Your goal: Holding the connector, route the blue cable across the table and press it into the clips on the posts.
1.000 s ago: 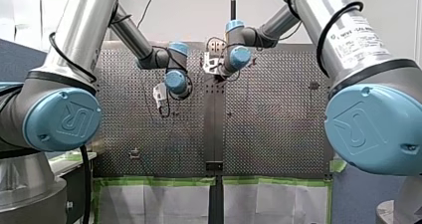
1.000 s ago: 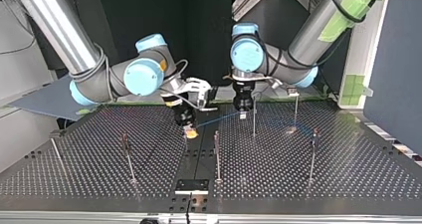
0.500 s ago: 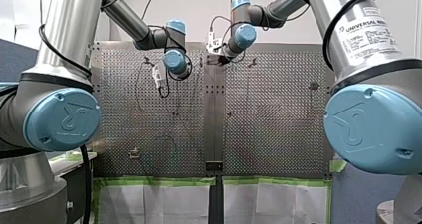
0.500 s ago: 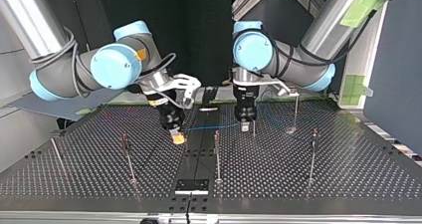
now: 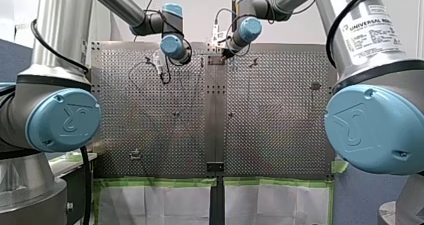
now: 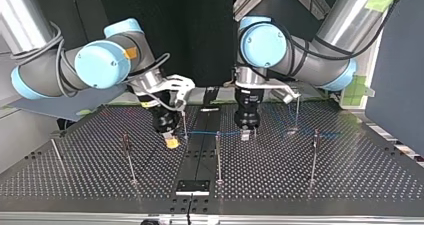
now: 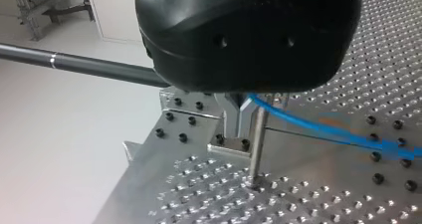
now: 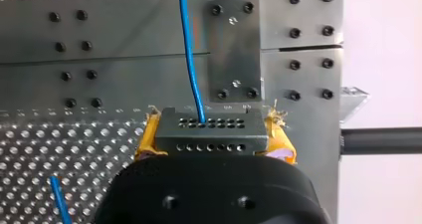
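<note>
Right gripper (image 6: 171,141): clamped on connector (image 8: 211,132); hold cable (image 6: 205,133) taut.
Left gripper (image 6: 245,135): grip can't be told; press cable squarely into post (image 6: 218,157) clip.

My left arm (image 5: 60,30) and my right arm (image 5: 372,15) were thick silver tubes joined by rounded light-blue caps (image 5: 62,120), each embossed with a logo. Black cables (image 5: 341,22) looped along both. A white label (image 5: 372,35) on my right arm began "UNIVERSAL". My left end effector (image 7: 238,122) had a glossy black rounded housing (image 7: 249,35) with small screw holes and metal fingers (image 7: 232,115). My right end effector (image 8: 211,134) had a black housing and frayed yellow pads (image 8: 148,134).
</note>
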Tool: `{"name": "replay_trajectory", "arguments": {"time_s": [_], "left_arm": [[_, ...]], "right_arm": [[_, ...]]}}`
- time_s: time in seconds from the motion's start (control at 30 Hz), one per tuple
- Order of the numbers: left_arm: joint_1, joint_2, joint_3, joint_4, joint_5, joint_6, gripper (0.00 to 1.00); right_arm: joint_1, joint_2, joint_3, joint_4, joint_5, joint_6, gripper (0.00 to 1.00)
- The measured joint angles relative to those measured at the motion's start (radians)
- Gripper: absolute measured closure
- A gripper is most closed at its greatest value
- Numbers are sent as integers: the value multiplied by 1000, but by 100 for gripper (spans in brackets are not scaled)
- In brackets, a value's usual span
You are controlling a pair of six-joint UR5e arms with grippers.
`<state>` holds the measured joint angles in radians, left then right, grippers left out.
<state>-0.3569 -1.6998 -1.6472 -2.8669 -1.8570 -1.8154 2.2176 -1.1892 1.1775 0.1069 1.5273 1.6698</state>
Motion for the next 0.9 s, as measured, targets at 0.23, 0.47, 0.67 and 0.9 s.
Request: {"name": "replay_trajectory", "arguments": {"time_s": [0.23, 0.47, 0.67, 0.9], "left_arm": [[0, -48, 5, 21, 27, 9, 100], [15, -56, 46, 22, 36, 6, 100], [30, -60, 63, 15, 54, 4, 100], [37, -96, 96, 2, 77, 10, 100]], "right_arm": [[-8, 11, 0, -4, -26, 2, 100], [-27, 16, -1, -10, -49, 2, 100], [-43, 25, -2, -13, -61, 2, 100], [-63, 35, -4, -16, -78, 9, 100]]}}
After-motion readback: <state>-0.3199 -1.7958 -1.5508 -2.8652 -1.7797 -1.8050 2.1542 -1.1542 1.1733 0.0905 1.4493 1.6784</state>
